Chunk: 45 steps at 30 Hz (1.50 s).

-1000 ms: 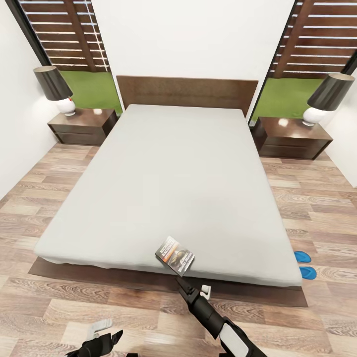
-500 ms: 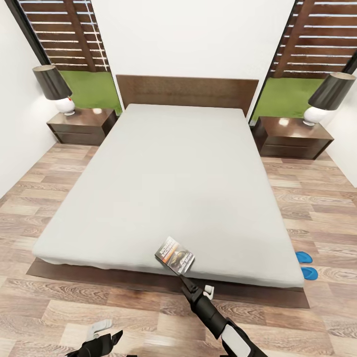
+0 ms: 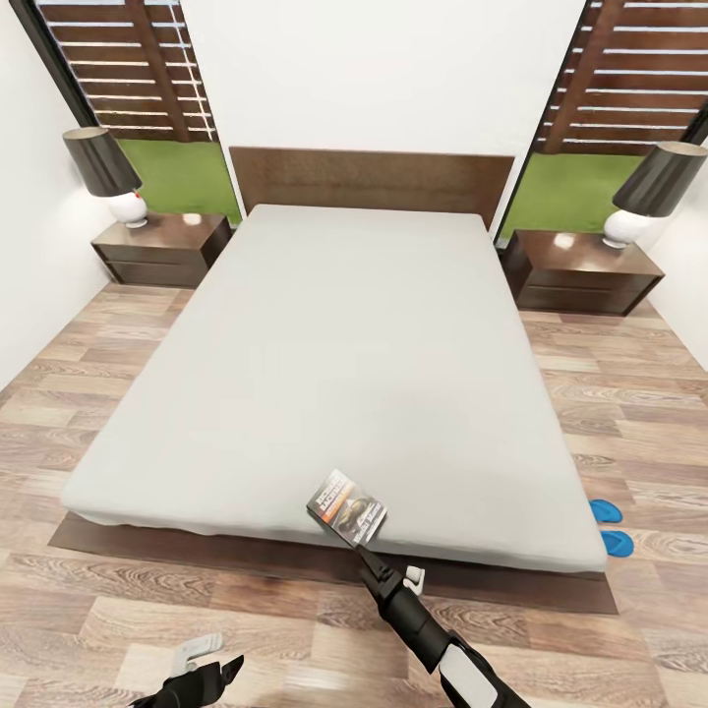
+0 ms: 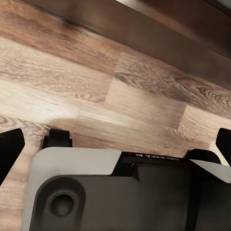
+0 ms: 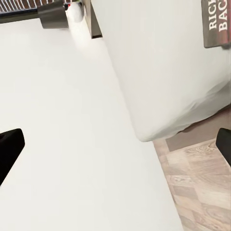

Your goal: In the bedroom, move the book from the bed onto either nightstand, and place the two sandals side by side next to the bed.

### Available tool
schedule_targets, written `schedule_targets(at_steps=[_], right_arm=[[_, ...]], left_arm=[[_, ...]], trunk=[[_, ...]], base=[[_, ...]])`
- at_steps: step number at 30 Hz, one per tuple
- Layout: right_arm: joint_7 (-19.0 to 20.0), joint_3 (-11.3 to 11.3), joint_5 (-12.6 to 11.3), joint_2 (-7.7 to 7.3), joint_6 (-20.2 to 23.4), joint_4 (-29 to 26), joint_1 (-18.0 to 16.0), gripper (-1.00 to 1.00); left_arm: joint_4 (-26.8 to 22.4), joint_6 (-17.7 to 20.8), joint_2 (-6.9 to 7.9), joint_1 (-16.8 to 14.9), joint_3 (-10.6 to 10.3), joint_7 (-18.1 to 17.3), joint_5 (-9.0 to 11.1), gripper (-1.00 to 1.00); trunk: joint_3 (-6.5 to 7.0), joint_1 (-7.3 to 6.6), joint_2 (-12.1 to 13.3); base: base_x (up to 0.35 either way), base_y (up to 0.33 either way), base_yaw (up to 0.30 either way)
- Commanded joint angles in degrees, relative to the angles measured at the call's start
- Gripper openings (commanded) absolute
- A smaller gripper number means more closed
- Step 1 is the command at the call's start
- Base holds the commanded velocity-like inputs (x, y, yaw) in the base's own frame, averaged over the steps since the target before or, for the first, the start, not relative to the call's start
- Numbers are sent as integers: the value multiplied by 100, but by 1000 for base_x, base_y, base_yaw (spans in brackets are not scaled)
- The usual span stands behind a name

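The book (image 3: 346,505), dark-covered with white and orange lettering, lies flat on the grey mattress of the bed (image 3: 334,344), close to its foot edge. My right gripper (image 3: 389,567) is open just below that edge, a short gap from the book and not touching it. The right wrist view shows the book's corner (image 5: 216,21) and the mattress edge between the spread fingertips (image 5: 9,147). My left gripper (image 3: 211,661) hangs open over the floor at the lower left. Two blue sandals (image 3: 603,509) (image 3: 617,542) lie close together on the floor by the bed's right foot corner.
Dark nightstands stand on either side of the headboard, one on the left (image 3: 162,246) and one on the right (image 3: 585,267). Each carries a lamp (image 3: 106,177) (image 3: 649,192). Wood-plank floor (image 3: 88,393) runs along both sides of the bed. The dark frame (image 4: 144,29) edges the floor in the left wrist view.
The view has shifted slightly. My right gripper has edged a little to the right, near the foot of the bed. Book and sandals have not moved.
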Motion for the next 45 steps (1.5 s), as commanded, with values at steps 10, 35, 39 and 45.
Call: schedule_targets(at_steps=[10,35,39,45], right_arm=[[13,19,-61,-2,56,1,-3,100],[13,16,-66,-2,56,1,-3,100],[13,16,-65,-2,56,1,-3,100],[13,16,-69,-2,56,1,-3,100]], left_arm=[[8,-23,1,-4,-49,-20,47,100],[8,-23,1,-4,-49,-20,47,100],[8,-23,1,-4,-49,-20,47,100],[8,-23,1,-4,-49,-20,47,100]], trunk=[[-185,221,-408],[-634,770,-1410],[-706,858,-1571],[-813,990,-1811]], base=[[0,0,0],[0,0,0],[0,0,0],[0,0,0]])
